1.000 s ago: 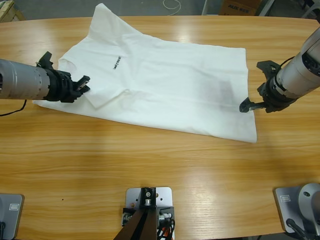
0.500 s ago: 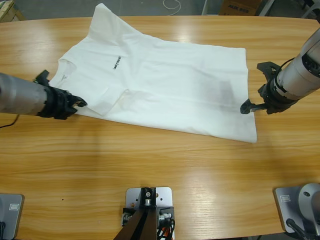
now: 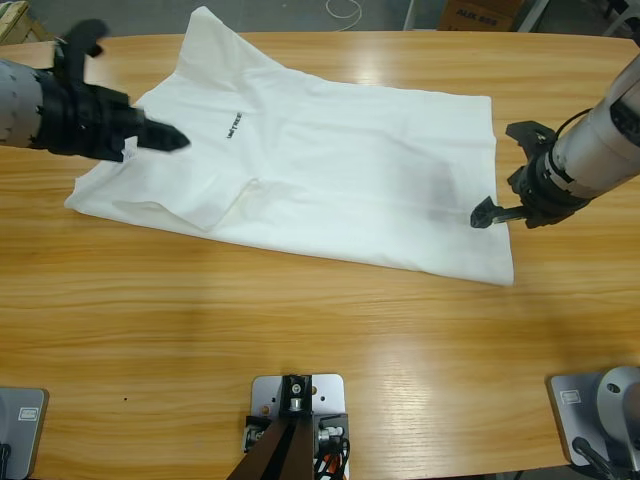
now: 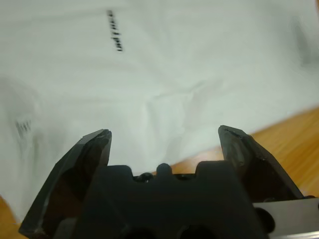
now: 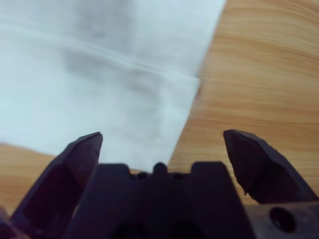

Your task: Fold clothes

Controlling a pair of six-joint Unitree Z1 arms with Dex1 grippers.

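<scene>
A white T-shirt (image 3: 320, 170) lies with its near side folded in over the middle, across the far half of the long wooden table (image 3: 300, 320), collar toward the table's left end and hem toward the right end. One sleeve reaches the far edge. A small dark print (image 3: 232, 124) shows near the collar. The left gripper (image 3: 150, 135) hovers over the collar end, jaws spread apart and holding nothing; the left wrist view shows wrinkled white fabric beneath them. The right gripper (image 3: 510, 170) sits at the hem's edge near the table's right end, jaws wide apart and empty, with hem fabric and bare wood between them.
</scene>
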